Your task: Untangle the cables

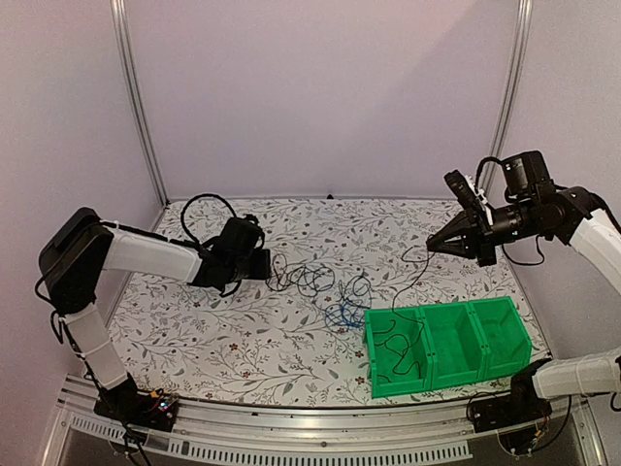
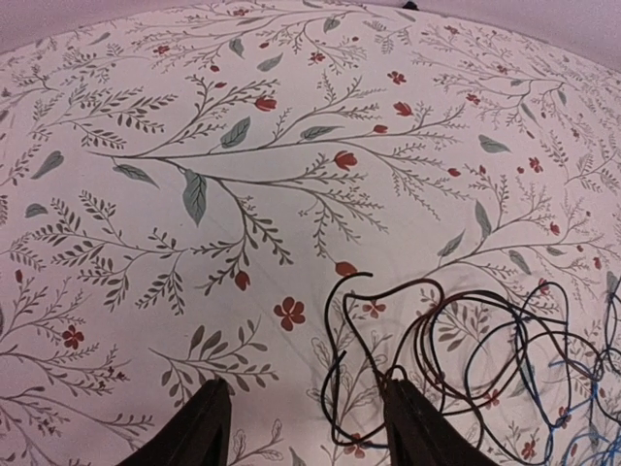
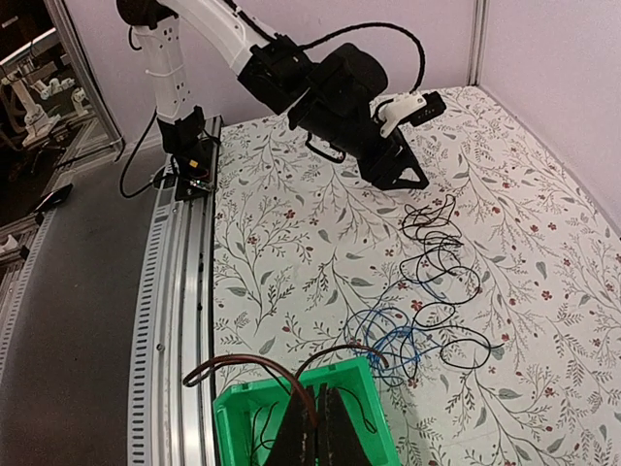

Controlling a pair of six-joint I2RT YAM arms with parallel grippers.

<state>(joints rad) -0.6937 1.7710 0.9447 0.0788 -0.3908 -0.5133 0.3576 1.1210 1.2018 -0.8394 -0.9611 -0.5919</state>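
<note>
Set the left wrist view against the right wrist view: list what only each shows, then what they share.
Left wrist only: the left gripper with fingers spread open. Right wrist only: the green bin, the right gripper shut on a dark cable, and the left arm. Shared: the black cable tangle, the blue cable and the floral tabletop.

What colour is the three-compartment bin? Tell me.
Bright green. The bin shows best in the top external view.

— Where is there room to pass?
— Over the worktop (image 1: 252, 349) in front of the cables (image 1: 320, 286) and behind them.
— What blocks?
— The green bin (image 1: 446, 345) at near right, and a black cable (image 1: 415, 283) strung from it to the right gripper (image 1: 430, 248).
</note>
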